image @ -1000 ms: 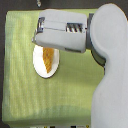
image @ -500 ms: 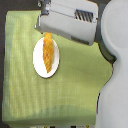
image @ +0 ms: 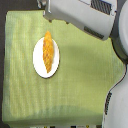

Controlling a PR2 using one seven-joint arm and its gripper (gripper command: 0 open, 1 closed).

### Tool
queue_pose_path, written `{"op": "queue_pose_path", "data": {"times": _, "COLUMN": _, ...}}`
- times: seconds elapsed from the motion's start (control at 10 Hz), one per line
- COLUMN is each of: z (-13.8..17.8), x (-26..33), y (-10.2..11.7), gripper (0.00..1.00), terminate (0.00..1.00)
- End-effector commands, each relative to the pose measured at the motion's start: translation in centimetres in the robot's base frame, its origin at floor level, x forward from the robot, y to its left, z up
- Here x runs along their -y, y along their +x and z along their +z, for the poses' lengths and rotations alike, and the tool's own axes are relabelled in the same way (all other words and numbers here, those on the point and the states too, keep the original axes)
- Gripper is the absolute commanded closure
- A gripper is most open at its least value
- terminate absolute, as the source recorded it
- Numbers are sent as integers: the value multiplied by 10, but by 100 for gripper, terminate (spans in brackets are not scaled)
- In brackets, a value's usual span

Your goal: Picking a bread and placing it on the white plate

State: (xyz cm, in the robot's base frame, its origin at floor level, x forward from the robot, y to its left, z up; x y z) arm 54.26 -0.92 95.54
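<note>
A table covered with a green cloth (image: 75,85) fills most of the exterior view; the cloth is yellow-green with a fine woven texture and runs from the top edge of the table to its bottom edge, where a dark strip shows. The white plate (image: 38,62) lies flat on the cloth in the half of the table toward the exterior view's left, nearer the top edge than the bottom edge; it appears as an upright oval, plain and unmarked. The bread (image: 47,51) rests on the plate, a long golden-orange loaf with a bumpy surface and tapered ends; it lies lengthwise along the plate's long axis, one end sticking out past the plate's upper rim and the other near its lower rim, with white rim visible on both sides. The arm (image: 82,17), a grey-white casing with a dark vented panel, crosses the top edge of the table from the exterior view's right; it stands apart from plate and bread, and touches neither. The gripper's fingers lie beyond the top of the view, so whether they are apart or together cannot be told. The robot's pale body (image: 117,100) occupies the edge at the exterior view's right.
</note>
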Motion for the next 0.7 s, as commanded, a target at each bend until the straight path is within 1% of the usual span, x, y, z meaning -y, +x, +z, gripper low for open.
{"op": "queue_pose_path", "data": {"times": 0.0, "z": 12, "x": 91, "y": -17, "gripper": 0, "terminate": 0}}
{"op": "queue_pose_path", "data": {"times": 0.3, "z": -2, "x": 146, "y": -34, "gripper": 0, "terminate": 0}}
{"op": "queue_pose_path", "data": {"times": 0.4, "z": 3, "x": 173, "y": -30, "gripper": 0, "terminate": 0}}
{"op": "queue_pose_path", "data": {"times": 0.5, "z": 3, "x": 182, "y": -31, "gripper": 0, "terminate": 0}}
{"op": "queue_pose_path", "data": {"times": 0.6, "z": 3, "x": 204, "y": -38, "gripper": 0, "terminate": 0}}
